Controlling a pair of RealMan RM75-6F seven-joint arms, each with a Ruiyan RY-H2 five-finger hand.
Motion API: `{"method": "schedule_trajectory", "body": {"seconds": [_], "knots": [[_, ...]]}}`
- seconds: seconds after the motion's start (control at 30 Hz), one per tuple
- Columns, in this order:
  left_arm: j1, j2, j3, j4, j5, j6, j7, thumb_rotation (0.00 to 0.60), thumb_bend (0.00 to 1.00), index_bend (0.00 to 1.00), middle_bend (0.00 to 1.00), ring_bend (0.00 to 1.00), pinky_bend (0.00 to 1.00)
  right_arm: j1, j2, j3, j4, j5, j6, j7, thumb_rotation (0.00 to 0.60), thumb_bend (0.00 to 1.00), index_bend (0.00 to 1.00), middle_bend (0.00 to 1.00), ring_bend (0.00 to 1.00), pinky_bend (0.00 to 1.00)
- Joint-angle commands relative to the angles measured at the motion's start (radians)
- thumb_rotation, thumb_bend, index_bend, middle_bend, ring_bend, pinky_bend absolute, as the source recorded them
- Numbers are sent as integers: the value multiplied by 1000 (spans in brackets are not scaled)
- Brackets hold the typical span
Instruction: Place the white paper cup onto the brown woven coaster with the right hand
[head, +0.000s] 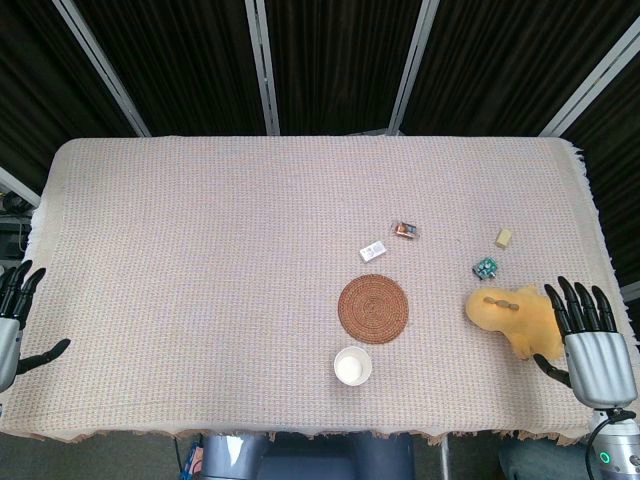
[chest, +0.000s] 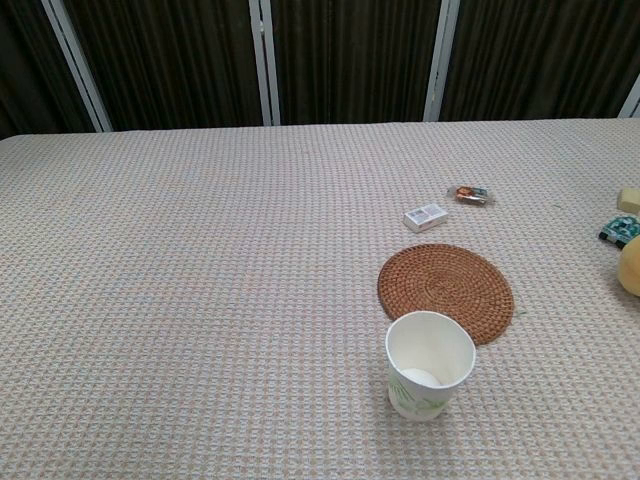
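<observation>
the right robot hand (head: 590, 335) rested at the near right edge of the tabletop (head: 200, 250), its dark fingers (head: 578, 302) spread apart and pointing away from the robot, holding nothing. the left robot hand (head: 12, 320) sat at the near left edge, only partly in the head view, fingers also apart and empty; the chest view showed neither hand.

the white paper cup (head: 352, 365) stood upright, mouth open, well to the left of the right robot hand and near the front edge. in the chest view the cup (chest: 429, 363) showed a faint green print low on its side. the brown woven coaster (head: 373, 308) lay flat just beyond the cup, also left of the right robot hand; the chest view showed the cup's rim close to the coaster (chest: 446, 291) but the cup stood off it, on the woven cloth.

just left of the right robot hand lay a yellow plush toy (head: 513, 312), close to the fingertips. farther from the robot sat a small green-and-black object (head: 486, 267) and a small pale block (head: 505, 237). beyond the coaster were a small white box (head: 373, 251) and a small orange-and-dark packet (head: 405, 231).
</observation>
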Motion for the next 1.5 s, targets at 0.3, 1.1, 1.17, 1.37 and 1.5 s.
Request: {"method": "schedule_trajectory", "body": {"seconds": [0.3, 1.1, 1.17, 1.37, 1.5], "knots": [[4, 8, 0, -22, -7, -4, 15, 600, 0, 0, 0, 0, 0, 17, 29, -42, -38, -29, -67, 80, 600, 0, 0, 0, 0, 0], [-5, 2, -25, -38, -97, -58, 64, 600, 0, 0, 0, 0, 0, 471, -95, -47, -266, -48, -826, -111, 600, 0, 0, 39, 25, 73], [-6, -1, -23, -34, -99, -61, 66, 600, 0, 0, 0, 0, 0, 475, -122, -39, -260, -29, -823, -158, 600, 4, 0, 41, 29, 84], [-5, -4, -20, -35, -92, -58, 72, 600, 0, 0, 0, 0, 0, 478, -189, -19, -234, 1, -796, -252, 600, 20, 0, 64, 66, 135], [-6, -5, -21, -37, -92, -59, 76, 600, 0, 0, 0, 0, 0, 478, -234, -10, -223, 41, -777, -313, 600, 21, 0, 70, 75, 139]]}}
